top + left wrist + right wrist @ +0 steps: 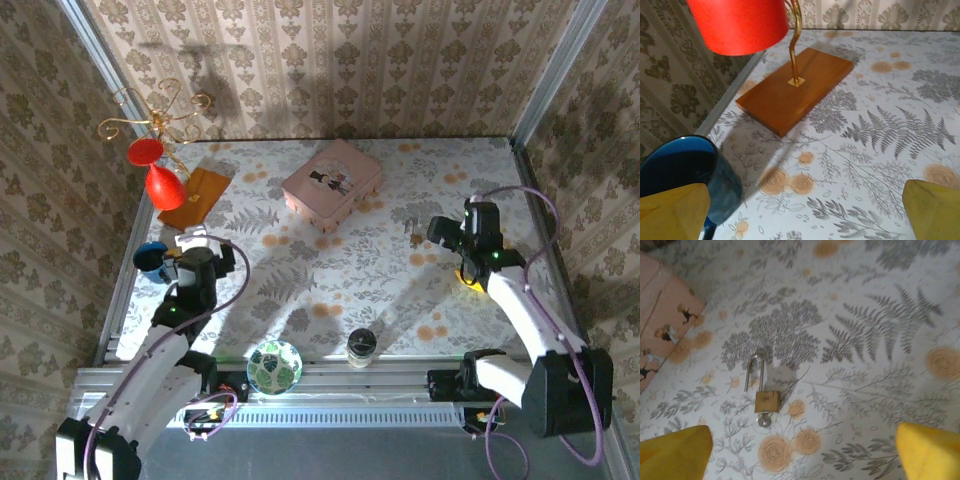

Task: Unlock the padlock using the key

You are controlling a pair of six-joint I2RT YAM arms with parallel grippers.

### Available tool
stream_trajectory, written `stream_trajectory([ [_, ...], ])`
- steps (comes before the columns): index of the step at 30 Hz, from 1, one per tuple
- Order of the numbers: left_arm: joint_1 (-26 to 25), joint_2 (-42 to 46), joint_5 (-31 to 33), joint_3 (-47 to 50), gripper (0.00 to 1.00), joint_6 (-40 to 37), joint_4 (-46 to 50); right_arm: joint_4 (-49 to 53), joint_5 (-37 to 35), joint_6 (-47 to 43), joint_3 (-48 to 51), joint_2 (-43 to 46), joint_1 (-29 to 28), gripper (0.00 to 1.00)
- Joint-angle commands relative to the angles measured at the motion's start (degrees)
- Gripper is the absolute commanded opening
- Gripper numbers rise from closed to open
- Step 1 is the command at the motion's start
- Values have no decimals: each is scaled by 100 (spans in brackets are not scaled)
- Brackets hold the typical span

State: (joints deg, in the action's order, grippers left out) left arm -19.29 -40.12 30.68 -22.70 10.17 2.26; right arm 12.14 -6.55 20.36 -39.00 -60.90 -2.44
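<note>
The small brass padlock [767, 400] lies flat on the floral tabletop, its steel shackle [754, 372] pointing away from me. The shackle's left leg ends beside the body, free of it. The key's silver head [763, 420] sticks out of the padlock's near end. My right gripper [801, 452] hovers above it, open, with a yellow fingertip at either side and nothing between them. From above, the padlock [414, 238] sits just left of the right gripper [445, 232]. At the table's left, my left gripper [802, 210] hangs open and empty beside a blue cup [685, 172].
A pink box [332, 183] with a top-hatted figure stands at the back centre, its side visible in the right wrist view [662, 325]. A red-shaded lamp on a wooden base [795, 87] is back left. A green patterned dish [274, 366] and a small jar [361, 346] sit at the near edge.
</note>
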Motion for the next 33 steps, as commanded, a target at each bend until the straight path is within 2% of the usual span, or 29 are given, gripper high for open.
stream_trajectory([
  [1,283,-79,-125,204,100,-513,-854,-988,-660,-326,559,588,24,100],
  [3,571,-344,-634,296,100,-743,-1275,-1399,-859,-491,983,955,24,100],
  [8,1120,-1229,-1316,319,100,-1018,-2143,-2360,-1373,-661,1829,1449,37,100],
  [12,1297,-1747,-1737,406,100,-1286,-3070,-2387,-1373,-872,1841,1262,111,100],
  [15,1489,-1971,-1996,390,100,-1307,-3396,-2473,-1390,-1053,1829,1067,113,100],
  [24,2036,-2786,-2789,380,100,-1230,-4505,-3760,-1292,-1385,2089,554,197,100],
  [29,2193,-3214,-3177,307,100,-988,-4851,-4153,-1249,-1513,2085,335,226,100],
  [33,2206,-3502,-3418,50,100,-1047,-4458,-4442,-1193,-1509,2157,260,239,100],
])
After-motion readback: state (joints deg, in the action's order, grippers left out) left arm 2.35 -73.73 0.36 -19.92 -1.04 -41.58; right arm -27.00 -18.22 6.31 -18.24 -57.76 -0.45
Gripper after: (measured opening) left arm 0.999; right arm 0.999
